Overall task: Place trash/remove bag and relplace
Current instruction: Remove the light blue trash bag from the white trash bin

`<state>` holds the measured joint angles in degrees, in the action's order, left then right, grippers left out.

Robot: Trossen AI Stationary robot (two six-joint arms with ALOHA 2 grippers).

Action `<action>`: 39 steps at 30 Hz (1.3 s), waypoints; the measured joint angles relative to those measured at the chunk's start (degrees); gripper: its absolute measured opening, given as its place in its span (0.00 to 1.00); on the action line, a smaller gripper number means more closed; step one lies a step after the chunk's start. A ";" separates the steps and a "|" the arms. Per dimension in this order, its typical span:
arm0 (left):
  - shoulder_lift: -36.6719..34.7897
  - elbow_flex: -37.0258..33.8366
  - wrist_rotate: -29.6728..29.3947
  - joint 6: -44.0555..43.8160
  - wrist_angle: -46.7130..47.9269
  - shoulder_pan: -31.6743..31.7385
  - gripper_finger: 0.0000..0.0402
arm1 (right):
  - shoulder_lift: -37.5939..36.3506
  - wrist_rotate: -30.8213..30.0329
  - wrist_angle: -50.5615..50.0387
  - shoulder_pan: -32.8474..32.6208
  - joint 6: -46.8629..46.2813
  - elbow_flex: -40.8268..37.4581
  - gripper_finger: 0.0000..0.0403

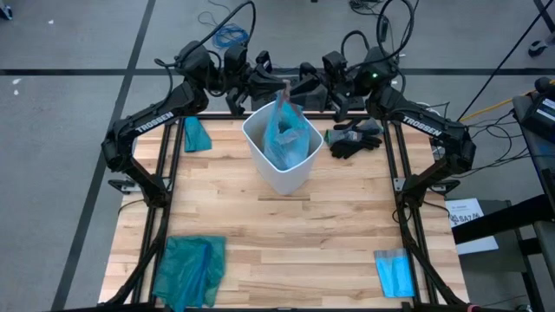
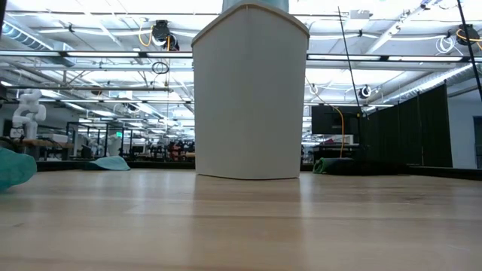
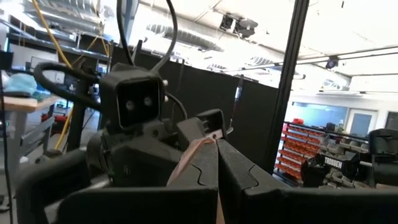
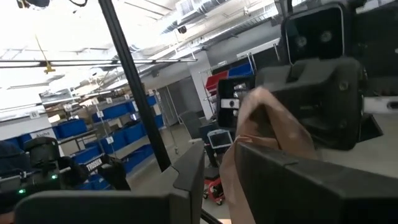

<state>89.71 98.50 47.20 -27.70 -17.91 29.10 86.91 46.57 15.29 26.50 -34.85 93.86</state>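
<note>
A white bin (image 1: 282,160) stands at the table's far middle, also in the low view (image 2: 251,98). The light-blue bag (image 1: 282,134) sits inside it, and its top is drawn up into a peak. A thin pinkish-brown strip (image 1: 284,92) rises from the peak to my two grippers, which meet above the bin's far rim. My left gripper (image 1: 276,85) is shut on the strip and my right gripper (image 1: 295,87) is part open around it. No loose litter shows. My left gripper pinches the strip (image 3: 198,151) between its two fingers, coming level from the table's left side. The strip runs down out of the pinch, clear of the table. My right gripper comes level from the table's right side. It has a crumpled pinkish-brown part of the strip (image 4: 261,127) between its fingers, lying against one finger (image 4: 292,171). A narrow gap shows beside the other finger. The gripper hides the contact lower down.
A folded teal bag (image 1: 197,134) lies at the far left and a darker teal-green bag (image 1: 189,269) at the near left. A small flat blue sheet (image 1: 395,273) lies near right. Dark gloves (image 1: 355,139) lie right of the bin. Bare wood (image 1: 295,243) lies in front.
</note>
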 joint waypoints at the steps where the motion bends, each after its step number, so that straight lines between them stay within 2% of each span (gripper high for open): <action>1: 0.00 0.00 -0.39 -0.02 -0.49 0.00 0.00 | 0.00 -0.02 -0.24 0.00 0.01 0.00 0.20; 6: -0.02 0.00 -3.72 -0.27 -1.39 -0.10 0.00 | 0.00 -1.05 -1.05 0.00 0.40 0.00 0.20; 11: -0.02 0.00 -3.65 -0.31 -0.57 -0.84 0.00 | 0.00 -4.29 -0.96 0.00 1.71 0.00 0.20; 27: -0.02 0.00 -4.00 -0.42 -0.40 -1.11 0.00 | 0.00 -4.44 -2.43 0.02 -0.67 0.00 0.20; 30: 0.04 0.00 -4.00 -0.46 -0.40 -1.11 0.00 | 0.00 -4.48 -3.45 0.11 -0.92 0.00 0.16; 34: 0.07 0.00 -4.02 -0.46 -0.41 -1.17 0.00 | 0.00 -4.76 -4.00 0.24 -0.59 0.00 0.02; 39: 0.11 0.00 -4.16 -0.48 -0.42 -1.40 0.00 | 0.00 -6.11 -2.69 0.28 -1.13 0.00 0.00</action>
<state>89.82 98.50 43.04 -28.18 -18.33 27.70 86.91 40.46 12.60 26.79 -35.98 93.86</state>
